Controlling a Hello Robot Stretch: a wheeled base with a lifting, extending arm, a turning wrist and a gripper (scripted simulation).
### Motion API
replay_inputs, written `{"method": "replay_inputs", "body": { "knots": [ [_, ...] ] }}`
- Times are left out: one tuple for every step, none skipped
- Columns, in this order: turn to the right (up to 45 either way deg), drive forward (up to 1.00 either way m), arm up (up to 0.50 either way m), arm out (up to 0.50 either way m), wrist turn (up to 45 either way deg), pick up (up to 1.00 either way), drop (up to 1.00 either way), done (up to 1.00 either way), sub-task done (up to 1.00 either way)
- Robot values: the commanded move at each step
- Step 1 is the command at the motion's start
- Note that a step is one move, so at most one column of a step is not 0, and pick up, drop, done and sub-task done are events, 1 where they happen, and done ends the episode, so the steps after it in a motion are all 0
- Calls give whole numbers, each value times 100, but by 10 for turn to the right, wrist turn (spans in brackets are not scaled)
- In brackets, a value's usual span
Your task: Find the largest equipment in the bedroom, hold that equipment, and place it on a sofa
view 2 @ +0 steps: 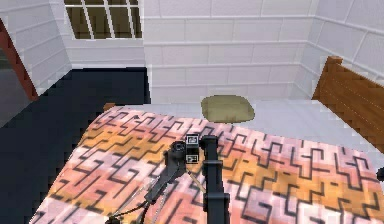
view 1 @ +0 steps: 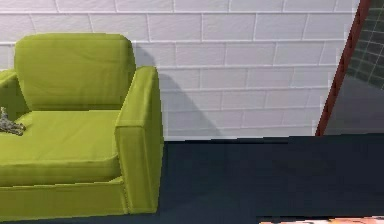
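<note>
Dark floor (view 1: 260,180) open beside green armchair (view 1: 70,100), jaws against patterned bed (view 2: 290,160), cannot tell if holding anything

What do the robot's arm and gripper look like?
The arm is a dark square bar. At its far end sit two small white squares with black marks. The gripper is dark too, with a rounded body and two thin fingers.
</note>
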Motion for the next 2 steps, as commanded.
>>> {"method": "replay_inputs", "body": {
  "knots": [
    [0,0,0,0,450,0,0,0,0],
    [0,0,0,0,450,0,0,0,0]
  ]
}}
